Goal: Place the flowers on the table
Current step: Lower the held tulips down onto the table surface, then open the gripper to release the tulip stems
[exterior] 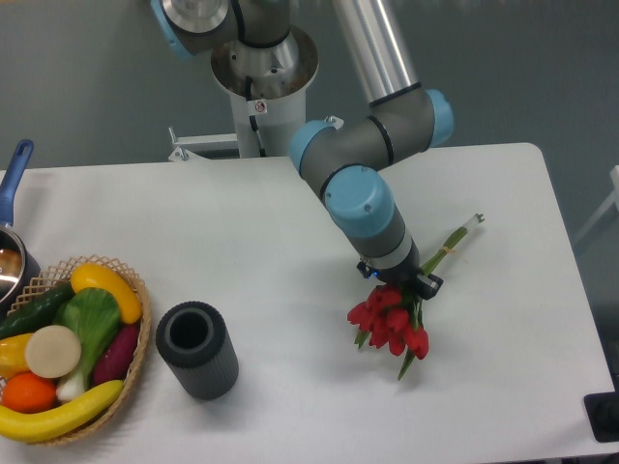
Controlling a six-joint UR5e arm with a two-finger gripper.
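The flowers (392,324), a bunch of red tulips with green leaves, are at my gripper, toward the right middle of the white table (290,242). The heads point to the front left. The long green stems (455,242) run to the back right. My gripper (404,282) points down right over the bunch, where the stems meet the heads. The arm's wrist hides its fingers, and only a black part shows beside the stems. I cannot tell whether the jaws are closed on the stems or apart. Nor can I tell whether the tulip heads touch the tabletop or are clear of it.
A black ribbed cylinder (197,349) stands at the front left of centre. A wicker basket (135,300) with fruit and vegetables sits at the front left edge. A pot with a blue handle (14,184) is at the far left. The arm's base (263,68) stands behind the table.
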